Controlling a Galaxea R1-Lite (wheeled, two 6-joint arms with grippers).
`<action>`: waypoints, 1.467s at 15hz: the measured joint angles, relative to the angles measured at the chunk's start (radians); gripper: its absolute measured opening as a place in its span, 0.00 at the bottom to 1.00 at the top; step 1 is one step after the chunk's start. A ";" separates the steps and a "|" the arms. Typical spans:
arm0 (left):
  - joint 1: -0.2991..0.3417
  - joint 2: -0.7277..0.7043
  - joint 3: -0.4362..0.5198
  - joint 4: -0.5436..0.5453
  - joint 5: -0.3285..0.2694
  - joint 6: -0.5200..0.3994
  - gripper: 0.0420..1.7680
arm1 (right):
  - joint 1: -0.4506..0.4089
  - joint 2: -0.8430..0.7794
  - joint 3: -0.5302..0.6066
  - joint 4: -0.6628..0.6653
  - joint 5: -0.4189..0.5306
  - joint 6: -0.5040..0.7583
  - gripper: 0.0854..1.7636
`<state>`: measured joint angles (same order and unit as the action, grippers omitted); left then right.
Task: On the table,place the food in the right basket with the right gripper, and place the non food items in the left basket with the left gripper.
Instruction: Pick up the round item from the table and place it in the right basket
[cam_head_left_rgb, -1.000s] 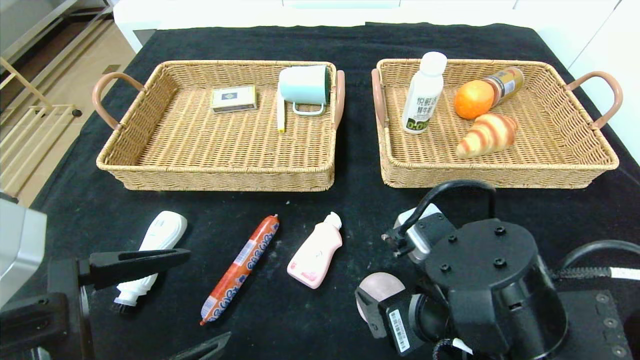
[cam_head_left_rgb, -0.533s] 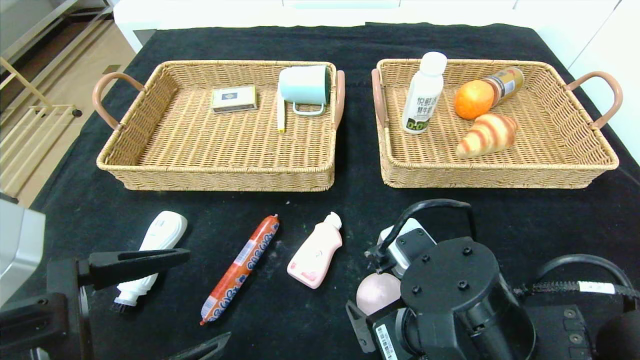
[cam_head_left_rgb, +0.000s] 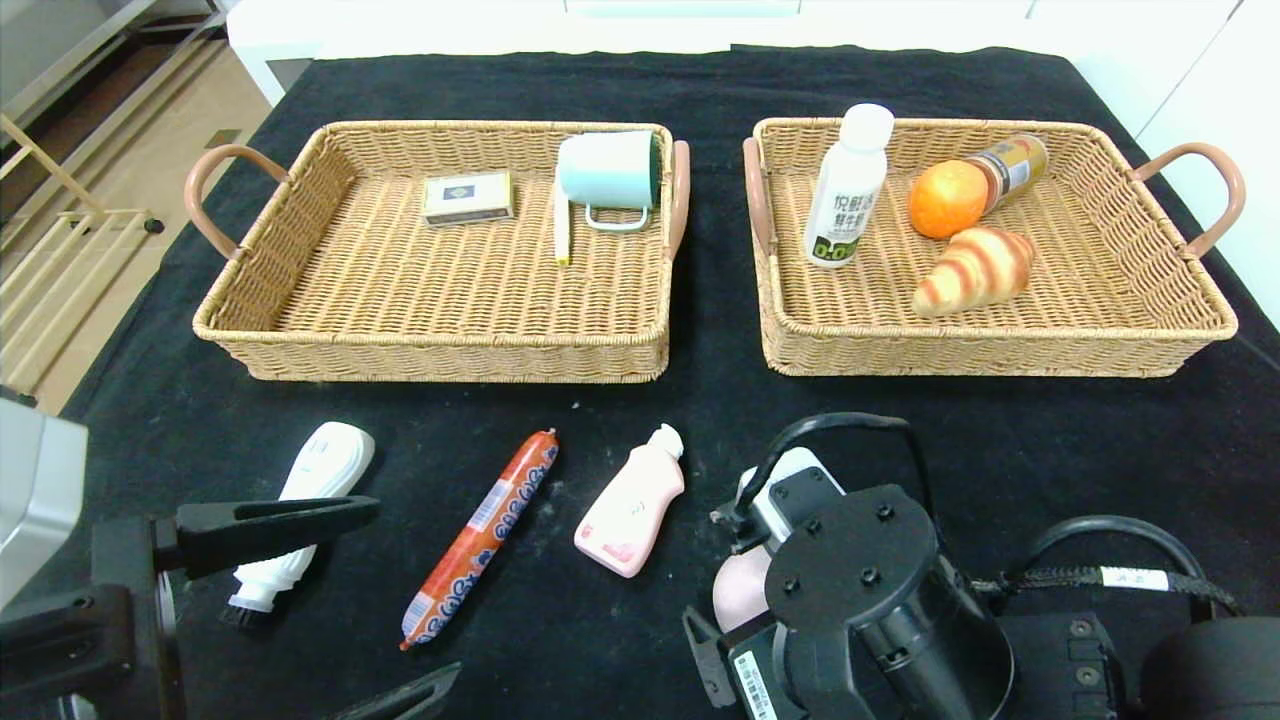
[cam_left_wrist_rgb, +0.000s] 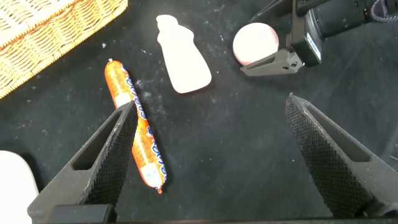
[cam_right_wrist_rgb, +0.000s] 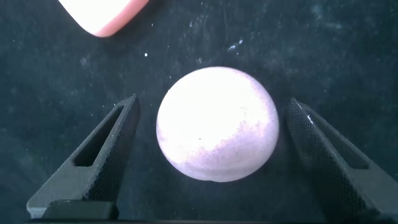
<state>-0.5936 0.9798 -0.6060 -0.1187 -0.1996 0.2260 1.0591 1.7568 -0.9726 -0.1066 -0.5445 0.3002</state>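
Right gripper (cam_right_wrist_rgb: 211, 162) is shown lowered over the pale pink ball (cam_right_wrist_rgb: 217, 123), which lies on the black table (cam_head_left_rgb: 1050, 430) just beside the base of the pink bottle (cam_head_left_rgb: 632, 502). The jaws are spread wide, one finger on each side of the ball with a gap on both sides; no contact is seen. Relative to the pink bottle, the sausage (cam_head_left_rgb: 481, 535) lies on the side away from the ball, the white brush (cam_head_left_rgb: 297, 515) beyond it, and the left basket farther back. Left gripper (cam_left_wrist_rgb: 211, 155) is held open above the sausage, holding nothing.
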 joint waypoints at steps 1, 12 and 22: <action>0.000 0.000 0.000 0.000 0.000 0.000 0.97 | 0.000 0.004 0.002 0.000 0.000 0.000 0.85; 0.000 -0.002 0.000 0.000 0.000 0.000 0.97 | -0.001 0.032 -0.005 -0.001 -0.015 -0.001 0.05; 0.000 -0.003 0.000 0.000 0.000 0.000 0.97 | -0.001 0.035 -0.009 0.000 -0.023 -0.002 0.05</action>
<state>-0.5936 0.9766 -0.6060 -0.1183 -0.1996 0.2260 1.0579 1.7915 -0.9819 -0.1062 -0.5672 0.2983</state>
